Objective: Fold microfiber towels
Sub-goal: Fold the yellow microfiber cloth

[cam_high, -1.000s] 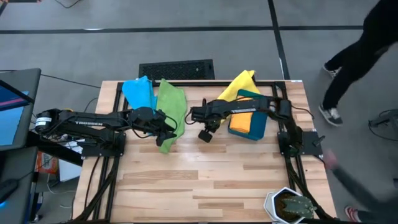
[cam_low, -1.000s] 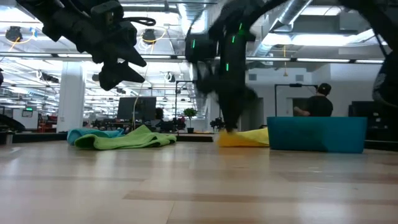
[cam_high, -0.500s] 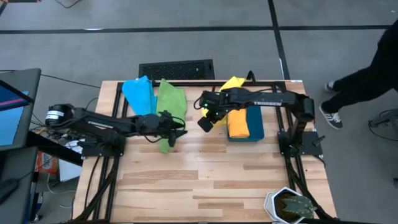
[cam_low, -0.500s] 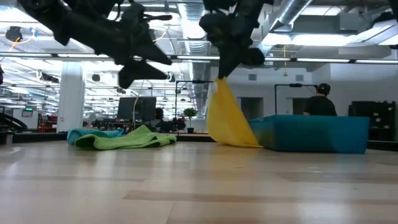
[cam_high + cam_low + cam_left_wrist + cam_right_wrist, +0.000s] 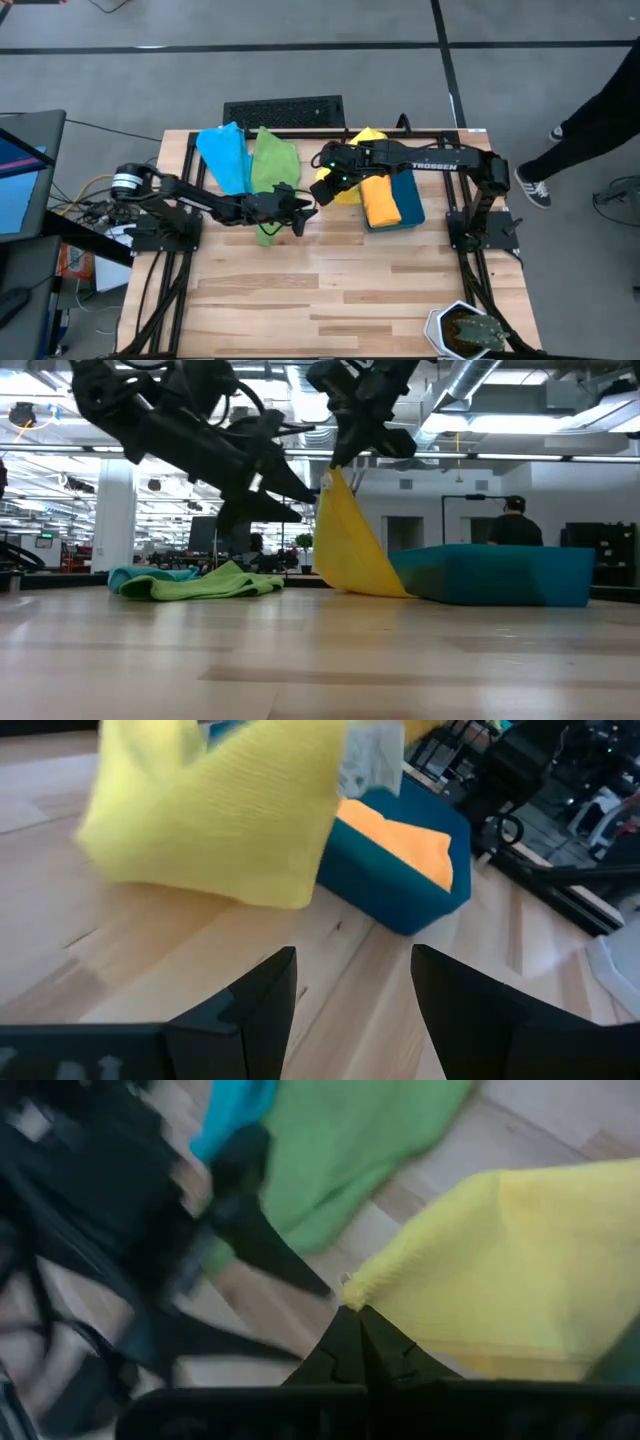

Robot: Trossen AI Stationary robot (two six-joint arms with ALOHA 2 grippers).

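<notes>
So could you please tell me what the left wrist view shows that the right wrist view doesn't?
Only the left wrist view shows the teal bin holding the orange towel, with the left gripper open and empty. Only the right wrist view shows the green towel, the blue towel and the right gripper pinching a corner. Both show the yellow towel.

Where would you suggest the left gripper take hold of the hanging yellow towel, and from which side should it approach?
Judging by its pose, the yellow towel hangs in a drape from one corner pinched by the right gripper, its lower end trailing toward the teal bin. The open left gripper already faces it from the green towel's side, so it would probably best grip the free side edge there, level across the table.
</notes>
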